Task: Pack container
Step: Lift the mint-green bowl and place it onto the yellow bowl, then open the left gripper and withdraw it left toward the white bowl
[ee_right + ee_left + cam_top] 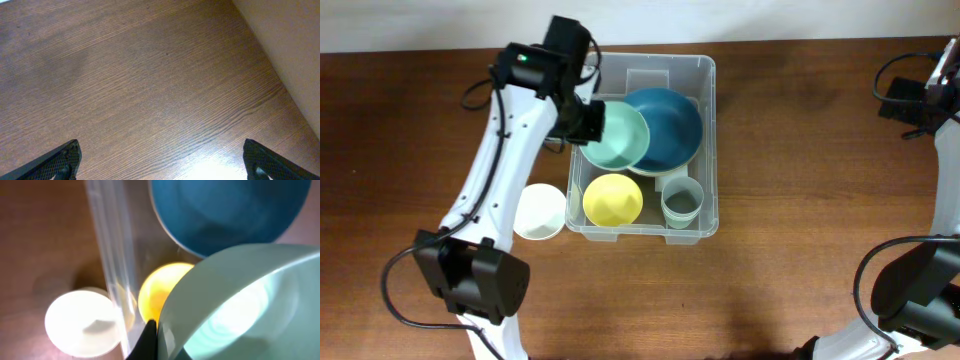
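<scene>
Our left gripper [590, 122] is pinched tight on the thin rim of a mint-green bowl [617, 136]; in the left wrist view one black finger [148, 339] presses against that smooth, glossy edge. We hold the bowl over the left side of the container [710, 130], where it overlaps a larger, deep blue bowl [672, 125] with a matte round interior; we cannot tell whether the two touch. The container is a clear, rectangular plastic bin with a rounded rim, and it sits on the table [770, 280] midway across, toward the far edge. In its near end a small yellow bowl [612, 198] lies beside a pale translucent cup [681, 203] standing upright in the near right corner. Just outside the bin's left wall, on the wood, rests a round white bowl [539, 211], seen blurred through the wrist camera. Our right gripper [162, 162] hangs spread wide and empty, its textured black fingertips far apart above bare brown wood grain at the table's right side
</scene>
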`<state>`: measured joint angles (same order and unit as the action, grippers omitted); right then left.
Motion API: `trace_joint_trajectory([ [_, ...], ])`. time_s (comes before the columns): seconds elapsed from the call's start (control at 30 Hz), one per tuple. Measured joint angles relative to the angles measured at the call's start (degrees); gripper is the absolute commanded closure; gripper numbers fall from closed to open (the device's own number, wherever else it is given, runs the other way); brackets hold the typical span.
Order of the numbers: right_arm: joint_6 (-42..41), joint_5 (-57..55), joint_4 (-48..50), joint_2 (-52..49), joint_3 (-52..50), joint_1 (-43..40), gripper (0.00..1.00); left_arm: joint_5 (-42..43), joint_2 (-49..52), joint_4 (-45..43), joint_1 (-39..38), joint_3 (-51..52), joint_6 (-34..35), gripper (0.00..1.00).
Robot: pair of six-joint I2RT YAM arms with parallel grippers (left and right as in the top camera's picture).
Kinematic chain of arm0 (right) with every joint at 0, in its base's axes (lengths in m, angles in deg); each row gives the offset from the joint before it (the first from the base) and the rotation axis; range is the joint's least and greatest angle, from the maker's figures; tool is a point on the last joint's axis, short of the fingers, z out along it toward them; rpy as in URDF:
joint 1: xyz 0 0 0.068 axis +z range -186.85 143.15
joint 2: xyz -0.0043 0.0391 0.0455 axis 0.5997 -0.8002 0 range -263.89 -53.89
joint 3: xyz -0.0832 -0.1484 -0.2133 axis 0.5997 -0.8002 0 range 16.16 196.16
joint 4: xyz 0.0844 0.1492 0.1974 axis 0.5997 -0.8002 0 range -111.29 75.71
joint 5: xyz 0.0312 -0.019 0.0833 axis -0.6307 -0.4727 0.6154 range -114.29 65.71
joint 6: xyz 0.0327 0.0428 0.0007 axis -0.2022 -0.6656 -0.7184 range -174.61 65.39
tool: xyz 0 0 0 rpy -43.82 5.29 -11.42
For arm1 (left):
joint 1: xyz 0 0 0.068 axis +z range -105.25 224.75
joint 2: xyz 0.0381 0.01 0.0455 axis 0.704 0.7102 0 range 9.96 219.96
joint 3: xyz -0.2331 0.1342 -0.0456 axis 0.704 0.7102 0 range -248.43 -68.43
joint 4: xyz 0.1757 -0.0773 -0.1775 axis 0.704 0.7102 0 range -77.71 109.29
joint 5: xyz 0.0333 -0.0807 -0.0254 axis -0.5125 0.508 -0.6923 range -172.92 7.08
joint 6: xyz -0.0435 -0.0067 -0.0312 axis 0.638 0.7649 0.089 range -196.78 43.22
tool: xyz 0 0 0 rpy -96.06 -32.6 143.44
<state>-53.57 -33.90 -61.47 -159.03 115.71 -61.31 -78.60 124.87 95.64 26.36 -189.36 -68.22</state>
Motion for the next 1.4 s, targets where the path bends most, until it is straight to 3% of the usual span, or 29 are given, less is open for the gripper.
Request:
trace_joint_trajectory([
  [0.53,0.0,0.0,0.0,0.0,0.0,0.0,0.01,0.0,0.0,-0.7,-2.9,9.1,0.0,0.99],
  [0.57,0.0,0.0,0.0,0.0,0.0,0.0,0.01,0.0,0.0,-0.9,-2.9,9.5,0.0,0.98],
  [0.73,0.0,0.0,0.0,0.0,0.0,0.0,0.01,-0.2,0.0,-1.1,-2.9,9.8,-0.4,0.7],
  [0.8,0.0,0.0,0.0,0.0,0.0,0.0,0.01,-0.8,0.0,-1.1,-2.9,9.8,-0.4,0.66],
  [1.23,0.0,0.0,0.0,0.0,0.0,0.0,0.01,-3.3,0.0,-2.6,-2.5,9.3,-0.4,0.66],
  [1.4,0.0,0.0,0.0,0.0,0.0,0.0,0.01,-5.1,-1.4,-2.5,1.1,8.7,-0.1,0.66],
])
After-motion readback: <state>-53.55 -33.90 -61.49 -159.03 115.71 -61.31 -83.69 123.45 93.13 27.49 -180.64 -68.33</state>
